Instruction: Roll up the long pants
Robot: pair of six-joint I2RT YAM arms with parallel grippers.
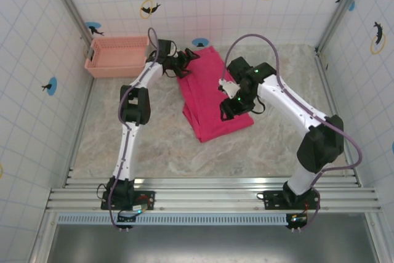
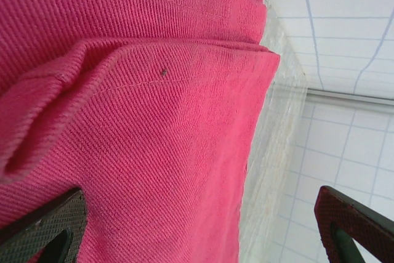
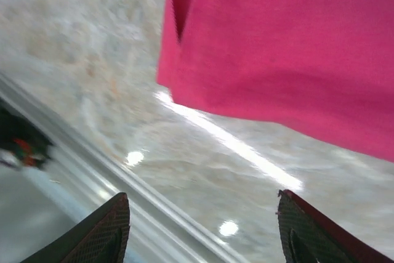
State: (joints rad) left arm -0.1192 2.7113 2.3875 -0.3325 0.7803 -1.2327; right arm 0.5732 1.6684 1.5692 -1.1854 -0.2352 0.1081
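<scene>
An aluminium mounting rail (image 1: 209,198) runs along the near edge of the beige marble-patterned table (image 1: 154,146). The long pants (image 1: 206,87), bright magenta-pink soft cloth, lie folded into a long flat strip at the table centre, slanting from near right to far left. The right gripper (image 1: 229,110) sits over the near end of the strip. Its dark textured fingers (image 3: 98,232) stand apart with nothing between them, and the wrist view shows bare table below and the cloth edge just ahead. The left gripper (image 1: 184,66) sits at the far left edge of the strip, jaws fully apart. One finger overlaps the cloth and the other stands off its edge; contact cannot be determined. A pale salmon-pink slotted plastic basket (image 1: 117,56) stands in the far left corner, apart from the cloth, against the white tiled wall (image 1: 215,4).
</scene>
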